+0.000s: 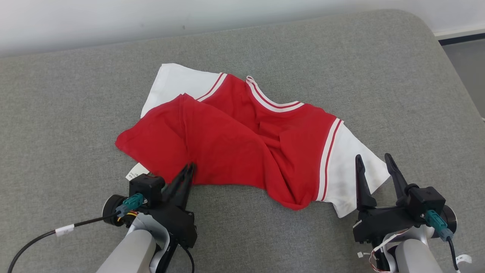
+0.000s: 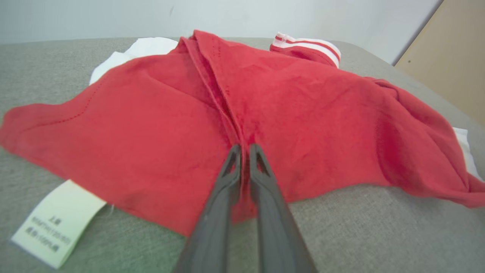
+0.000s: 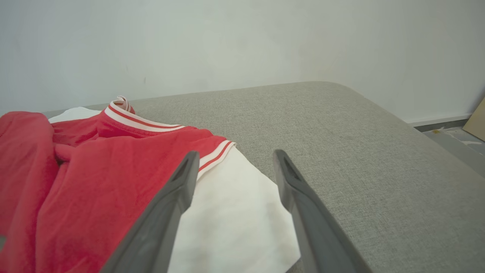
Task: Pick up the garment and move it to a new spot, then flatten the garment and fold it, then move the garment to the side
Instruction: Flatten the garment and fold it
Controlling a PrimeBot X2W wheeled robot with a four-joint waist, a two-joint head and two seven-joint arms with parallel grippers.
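The garment is a red T-shirt with white sleeves and red-and-white striped trim, lying rumpled on the grey padded table. My left gripper sits at the shirt's near red hem. In the left wrist view its fingers are pressed together with a ridge of red cloth pinched between the tips. My right gripper stands open just above the outer edge of the right white sleeve. The right wrist view shows that sleeve lying between and under the spread fingers.
A white care label pokes out from under the hem beside my left gripper. The table's rounded right edge drops to a grey floor. A pale wall runs along the back.
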